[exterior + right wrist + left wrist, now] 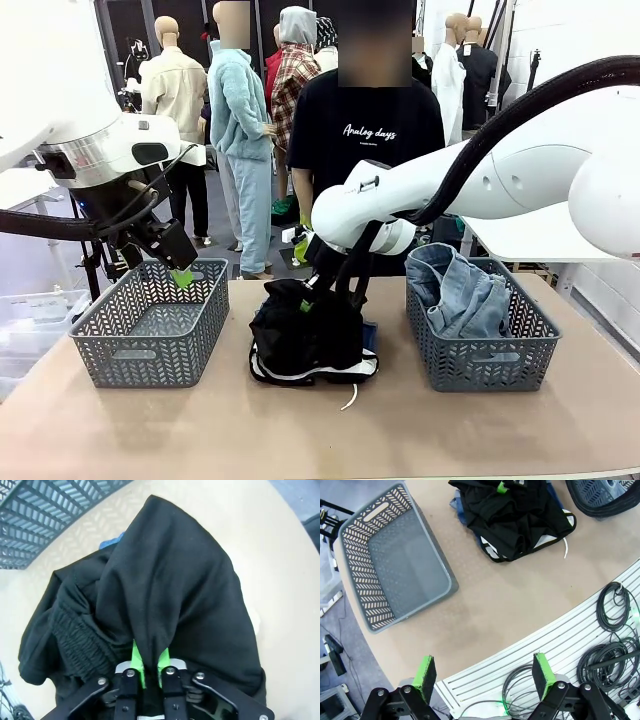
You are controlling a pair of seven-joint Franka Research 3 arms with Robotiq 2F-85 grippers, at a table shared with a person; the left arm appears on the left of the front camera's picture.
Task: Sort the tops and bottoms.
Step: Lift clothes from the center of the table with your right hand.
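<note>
A heap of clothes lies mid-table. On it are plain black bottoms [295, 335] [520, 515] [170, 575], and white shorts with thin black trim [322, 374] [546, 540] peek out beneath them. My right gripper [308, 302] [148, 661] is shut on a fold of the black bottoms, which drape away from the pinched fingers. My left gripper [181, 276] [485, 672] hangs open and holds nothing, high up, on the near side of the left basket. A scrap of blue denim [371, 334] [109, 543] shows under the heap.
An empty grey basket [108, 312] [357, 555] stands at the left. A matching basket [482, 357] at the right holds blue jeans [460, 290]. A person in a black printed T-shirt stands at the far edge. Cables lie coiled beside the near table edge [615, 630].
</note>
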